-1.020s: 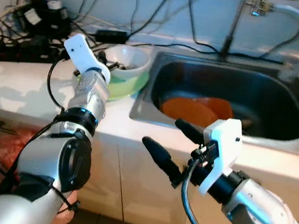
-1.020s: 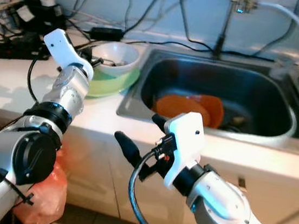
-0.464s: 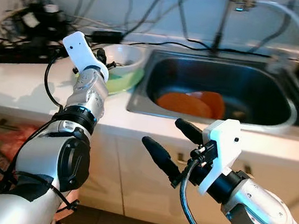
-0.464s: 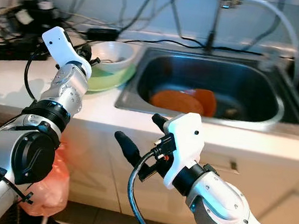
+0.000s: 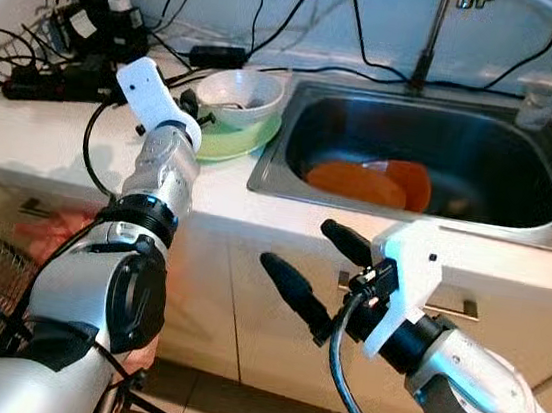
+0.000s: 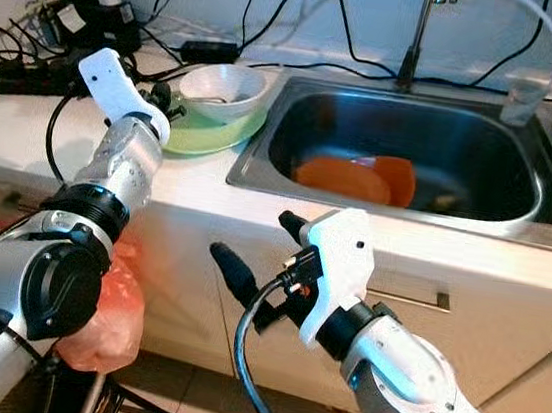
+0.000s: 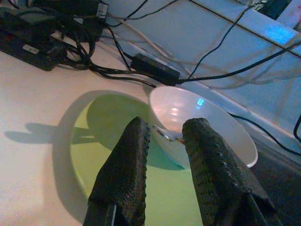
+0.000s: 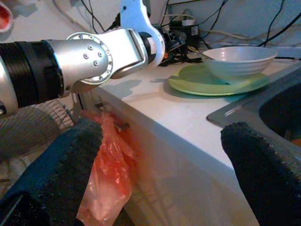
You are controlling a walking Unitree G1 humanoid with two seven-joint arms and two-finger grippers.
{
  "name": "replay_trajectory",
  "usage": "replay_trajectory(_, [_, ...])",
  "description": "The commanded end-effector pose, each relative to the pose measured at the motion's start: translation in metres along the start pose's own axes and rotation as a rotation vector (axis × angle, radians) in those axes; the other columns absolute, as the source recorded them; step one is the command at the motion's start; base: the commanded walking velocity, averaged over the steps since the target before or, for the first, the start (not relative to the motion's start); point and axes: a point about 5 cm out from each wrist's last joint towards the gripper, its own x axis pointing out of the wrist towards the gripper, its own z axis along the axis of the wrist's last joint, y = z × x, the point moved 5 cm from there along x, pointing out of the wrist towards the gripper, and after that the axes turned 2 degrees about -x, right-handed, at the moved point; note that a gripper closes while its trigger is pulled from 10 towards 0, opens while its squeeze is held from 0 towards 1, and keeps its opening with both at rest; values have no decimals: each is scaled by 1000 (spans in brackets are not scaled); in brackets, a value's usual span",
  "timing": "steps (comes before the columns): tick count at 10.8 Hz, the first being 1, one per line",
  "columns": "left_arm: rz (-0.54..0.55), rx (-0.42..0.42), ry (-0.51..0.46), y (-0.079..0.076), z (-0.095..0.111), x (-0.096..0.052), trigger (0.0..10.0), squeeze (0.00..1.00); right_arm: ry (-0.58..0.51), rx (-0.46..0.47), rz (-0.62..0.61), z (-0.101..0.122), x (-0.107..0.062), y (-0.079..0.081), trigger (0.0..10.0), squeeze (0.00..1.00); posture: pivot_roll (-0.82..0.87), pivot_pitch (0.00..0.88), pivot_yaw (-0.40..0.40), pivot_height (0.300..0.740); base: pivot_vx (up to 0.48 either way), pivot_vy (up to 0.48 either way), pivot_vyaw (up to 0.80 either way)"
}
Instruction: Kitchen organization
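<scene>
Over the green plate (image 7: 117, 155), left fingers (image 7: 123, 174) hover slightly parted.

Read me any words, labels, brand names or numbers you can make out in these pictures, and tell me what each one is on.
None can be read.
White label on the black power strip: too small and blurred to read.
Black power adapter by the wall: no legible marking.
White bowl on the green plate: a small bluish glint, a reflection, not legible.
Left hand and right hand: no lettering visible.
</scene>
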Motion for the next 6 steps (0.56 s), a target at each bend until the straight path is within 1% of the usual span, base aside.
replay_trajectory(1, [-2,-1,-8,1,4,1,10000,0,-9,-1,2,2,0,1,10000,0,-285,0,101,740,0,0,0])
replay_trajectory(2, [2,-2,-8,2,4,1,10000,0,-9,-2,2,2,0,1,10000,0,-284,0,100,740,0,0,0])
replay_trajectory(4, [14,-30,-6,11,1,0,10000,0,-4,2,14,0,0,3,10000,0,-280,0,102,740,0,0,0])
replay_trajectory(5, [18,-31,-2,17,-4,-2,10000,98,-1,3,17,-1,0,3,10000,0,-280,0,102,740,0,0,0])
replay_trajectory(6, [21,-27,-3,19,-6,-3,10000,247,0,3,17,-1,0,3,10000,0,-280,0,102,740,0,0,0])
